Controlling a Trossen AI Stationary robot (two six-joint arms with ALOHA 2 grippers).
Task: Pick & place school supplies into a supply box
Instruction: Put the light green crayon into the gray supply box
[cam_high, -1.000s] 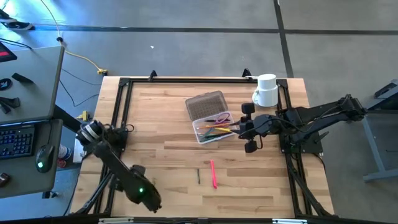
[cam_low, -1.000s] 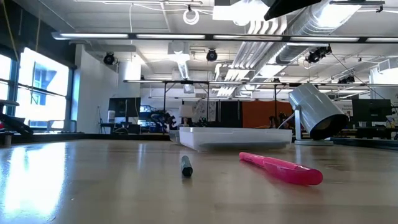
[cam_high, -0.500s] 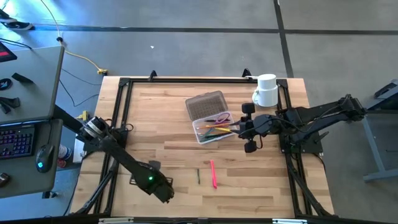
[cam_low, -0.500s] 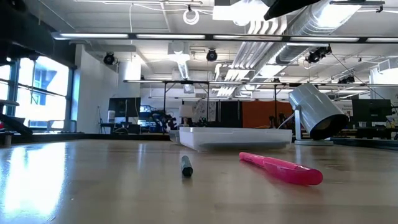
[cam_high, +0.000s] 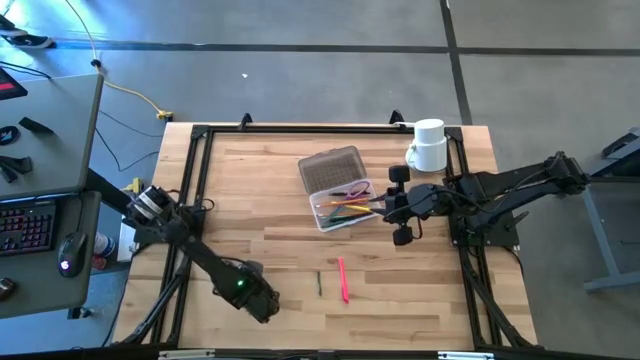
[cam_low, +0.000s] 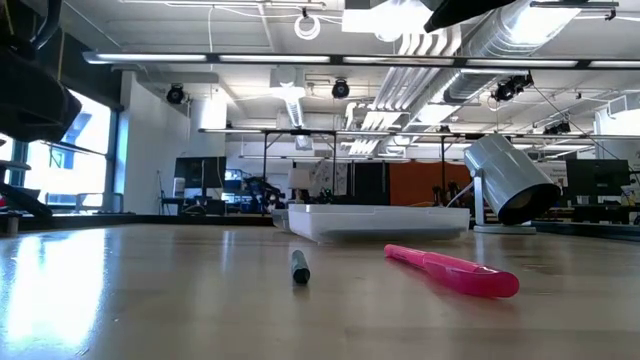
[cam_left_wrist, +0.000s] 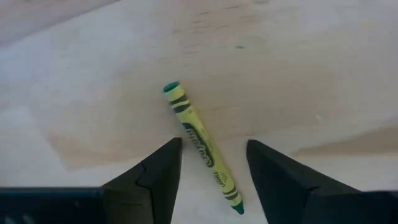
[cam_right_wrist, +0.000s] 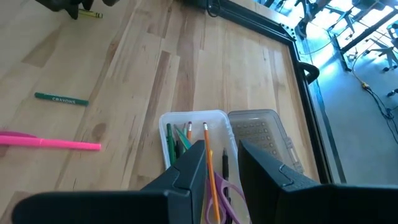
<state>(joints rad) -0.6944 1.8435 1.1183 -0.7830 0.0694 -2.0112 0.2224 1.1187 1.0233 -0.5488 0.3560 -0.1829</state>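
Hovering low at the table's (cam_high: 300, 250) near left, your left tool (cam_left_wrist: 211, 163) gaped wide over a yellow crayon (cam_left_wrist: 203, 147); your right tool (cam_right_wrist: 219, 163), narrow and empty, hung above the supply box (cam_right_wrist: 186, 140).

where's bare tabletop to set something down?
Free: the wide strip between the left frame rail and the supply box. Crowded: around the box, white mug and right gripper; pink pen and green crayon lie below.

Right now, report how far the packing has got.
Done: several pencils and the scissors lie in the supply box.
In hand: the open left gripper straddles a yellow-green crayon.
Left: the green crayon and pink pen on the table.
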